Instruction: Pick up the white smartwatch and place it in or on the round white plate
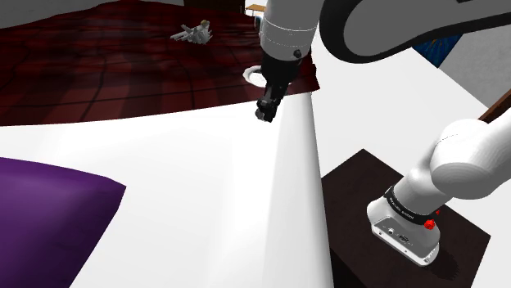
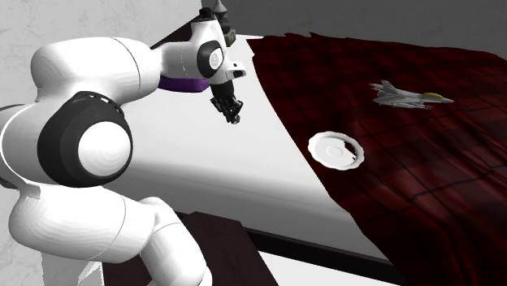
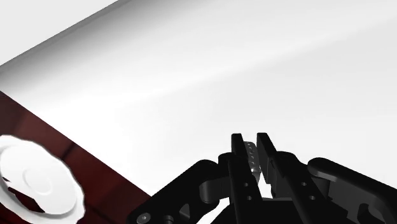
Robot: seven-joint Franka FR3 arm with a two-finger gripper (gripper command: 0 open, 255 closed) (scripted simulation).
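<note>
— Gripper point(image 3: 252, 141) is pinched almost closed on the white smartwatch point(image 3: 253, 160): in the wrist view the 2 black fingers point(image 3: 237, 159) squeeze a pale strap with a row of little holes. That strap is all of the watch I can make out.

— ok, and where is it relative to everything else?

— Up in the air with the gripper, over the white surface point(image 1: 164, 155), close to where the dark red checked blanket point(image 2: 422, 187) starts.

— counts?

— 1 white arm point(image 1: 458, 159) on 1 dark box stand point(image 1: 360, 176), 1 smartwatch, 1 round white plate point(image 2: 335, 151), 1 grey toy jet point(image 2: 406, 97), 1 purple cushion point(image 1: 49, 204), 1 blanket.

— anything in the plate?

— Just its own bare white dish with a wavy rim. It lies flat on the blanket, just inside the blanket's edge. In the second exterior view it's right of the gripper and lower, apart from it. The jet sits further out on the same blanket, well apart from the plate. Cushion's on the white surface, at the shoulder view's lower left.

— any writing?

— Tiny marks on the arm's base by a red spot point(image 1: 431, 219), too small to read.
</note>
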